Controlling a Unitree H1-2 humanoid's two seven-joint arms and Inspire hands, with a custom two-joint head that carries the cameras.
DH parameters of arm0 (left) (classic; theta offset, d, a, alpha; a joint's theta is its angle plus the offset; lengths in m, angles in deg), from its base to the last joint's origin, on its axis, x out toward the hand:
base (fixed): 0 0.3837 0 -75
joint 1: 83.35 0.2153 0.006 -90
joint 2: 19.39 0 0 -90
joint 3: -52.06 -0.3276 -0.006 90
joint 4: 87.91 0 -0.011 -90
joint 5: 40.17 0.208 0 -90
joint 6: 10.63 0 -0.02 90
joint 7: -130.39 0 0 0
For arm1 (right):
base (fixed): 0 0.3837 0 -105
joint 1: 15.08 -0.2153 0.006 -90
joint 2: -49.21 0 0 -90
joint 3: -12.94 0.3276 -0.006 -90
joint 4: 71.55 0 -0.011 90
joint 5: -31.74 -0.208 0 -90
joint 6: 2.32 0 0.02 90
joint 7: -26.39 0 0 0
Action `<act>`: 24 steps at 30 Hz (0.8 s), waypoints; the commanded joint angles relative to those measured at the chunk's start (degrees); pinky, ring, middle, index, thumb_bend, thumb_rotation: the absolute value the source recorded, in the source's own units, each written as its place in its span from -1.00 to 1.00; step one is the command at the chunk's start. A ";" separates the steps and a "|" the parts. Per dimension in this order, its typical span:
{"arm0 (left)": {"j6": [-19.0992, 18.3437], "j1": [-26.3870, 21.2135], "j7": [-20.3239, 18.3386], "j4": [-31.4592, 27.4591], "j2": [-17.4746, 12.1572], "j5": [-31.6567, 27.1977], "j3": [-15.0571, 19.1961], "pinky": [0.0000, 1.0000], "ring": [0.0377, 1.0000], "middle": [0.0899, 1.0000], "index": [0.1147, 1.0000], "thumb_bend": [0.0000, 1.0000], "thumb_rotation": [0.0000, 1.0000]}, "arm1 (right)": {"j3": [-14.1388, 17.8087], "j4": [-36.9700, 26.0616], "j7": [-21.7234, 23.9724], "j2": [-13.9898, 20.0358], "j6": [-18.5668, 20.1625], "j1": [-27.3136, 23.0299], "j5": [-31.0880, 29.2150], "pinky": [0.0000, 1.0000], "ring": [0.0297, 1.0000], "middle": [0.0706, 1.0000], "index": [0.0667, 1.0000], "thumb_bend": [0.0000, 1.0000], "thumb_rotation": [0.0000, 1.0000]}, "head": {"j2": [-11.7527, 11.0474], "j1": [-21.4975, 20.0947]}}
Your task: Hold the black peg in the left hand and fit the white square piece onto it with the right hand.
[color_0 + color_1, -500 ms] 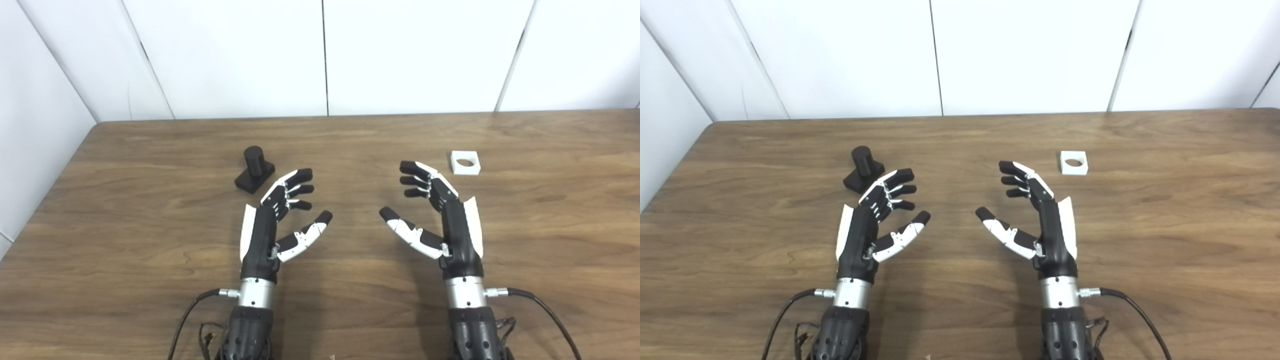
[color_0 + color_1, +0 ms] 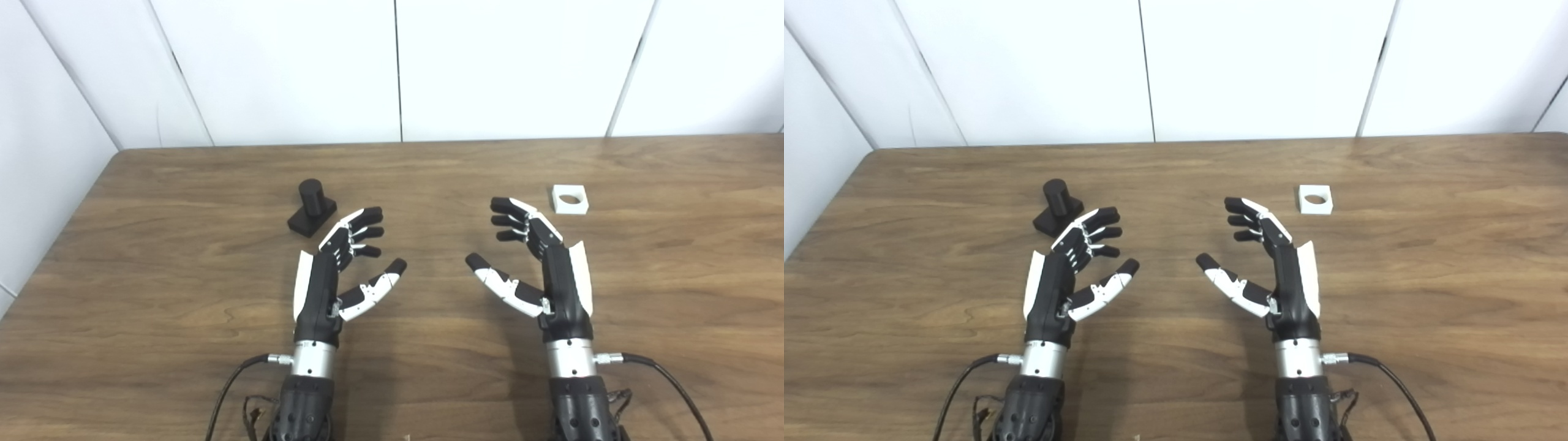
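A black peg [image 2: 312, 206], a short cylinder on a rectangular base, stands upright on the table at the left. My left hand [image 2: 343, 263] hovers just to its right and nearer me, open, holding nothing, its fingertips a short way from the base. The white square piece [image 2: 569, 199], with a round hole through it, lies flat on the table at the right. Below and left of it my right hand [image 2: 536, 263] is open and empty, palm facing inward, fingertips apart from the piece.
The wooden table [image 2: 429, 171] runs back to white wall panels; its left edge shows well to the left of the peg. Black cables [image 2: 661, 373] trail from both wrists at the bottom of the picture.
Almost nothing differs. Both hands, the peg and the white piece stay where they were.
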 commanded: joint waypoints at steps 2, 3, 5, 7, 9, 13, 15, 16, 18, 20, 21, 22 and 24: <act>1.04 -1.29 0.69 -1.02 -0.02 0.47 0.21 0.19 0.44 0.53 0.42 0.10 -0.90 | 0.83 4.90 -0.59 1.34 -0.59 3.66 0.02 0.28 0.43 0.48 0.45 0.20 -0.53 | -0.12 1.82; 1.05 -1.32 0.78 -0.93 0.11 0.63 0.14 0.20 0.44 0.53 0.41 0.11 -0.87 | 0.95 4.92 -0.46 1.46 -0.54 3.65 -0.23 0.28 0.43 0.48 0.45 0.21 -0.51 | -0.27 3.80; 1.12 -1.41 0.93 -0.62 0.31 0.99 -0.05 0.20 0.45 0.52 0.41 0.13 -0.79 | 1.11 4.79 -0.17 1.80 -0.38 3.75 -0.52 0.29 0.44 0.49 0.46 0.20 -0.48 | -0.40 4.60; 1.01 -1.49 1.14 -0.39 0.48 1.67 -0.29 0.20 0.45 0.53 0.42 0.13 -0.77 | 1.30 4.96 -0.11 2.14 -0.82 3.76 -0.92 0.28 0.43 0.49 0.46 0.20 -0.48 | -0.62 5.86; 1.03 -1.57 1.58 -0.21 0.74 2.56 -0.49 0.17 0.44 0.52 0.42 0.12 -0.83 | 1.50 5.30 -0.19 2.42 -1.33 3.69 -1.42 0.27 0.42 0.47 0.45 0.21 -0.48 | -0.62 6.22; 1.41 -1.73 2.82 -0.15 0.92 5.04 -0.39 0.14 0.41 0.50 0.41 0.10 -0.88 | 1.59 5.57 -0.09 2.70 -1.75 3.65 -1.93 0.28 0.43 0.46 0.44 0.21 -0.48 | -0.56 6.12; 1.01 -1.74 4.20 -0.67 0.93 7.24 -0.07 0.14 0.40 0.49 0.38 0.12 -0.88 | 1.58 5.59 -0.06 2.69 -1.81 3.64 -2.16 0.27 0.42 0.47 0.44 0.21 -0.48 | -0.49 6.23; 0.63 -1.73 4.82 -1.07 0.97 8.03 0.19 0.16 0.40 0.49 0.37 0.13 -0.87 | 1.58 5.75 -0.16 2.72 -2.01 3.58 -2.19 0.27 0.42 0.46 0.44 0.21 -0.48 | -0.46 6.31; -0.22 -1.68 5.68 -1.86 1.06 8.88 0.73 0.20 0.42 0.49 0.36 0.17 -0.83 | 1.60 6.15 -0.37 2.80 -2.46 3.44 -2.20 0.24 0.41 0.47 0.44 0.21 -0.49 | -0.51 6.41; -1.65 -1.77 5.32 -3.02 -0.02 10.43 0.86 0.33 0.52 0.53 0.38 0.17 -0.74 | 1.64 6.30 -0.34 2.81 -2.43 3.44 -2.31 0.24 0.40 0.47 0.44 0.21 -0.48 | -0.67 6.50; -2.18 -1.88 5.08 -3.52 -0.85 11.98 0.74 0.38 0.56 0.56 0.39 0.17 -0.72 | 1.65 6.36 -0.27 2.82 -2.41 3.44 -2.42 0.24 0.41 0.47 0.44 0.21 -0.48 | -0.67 6.50; -3.12 -2.01 4.79 -4.13 -1.85 14.17 0.49 0.44 0.61 0.59 0.41 0.17 -0.69 | 1.65 6.36 -0.26 2.82 -2.30 3.45 -2.35 0.25 0.41 0.47 0.44 0.21 -0.47 | -0.68 6.72; -5.29 -2.18 3.93 -5.39 -3.35 17.32 0.10 0.47 0.65 0.64 0.45 0.20 -0.59 | 1.61 6.33 -0.16 2.90 -2.22 3.49 -2.32 0.26 0.42 0.46 0.44 0.21 -0.47 | -0.55 6.82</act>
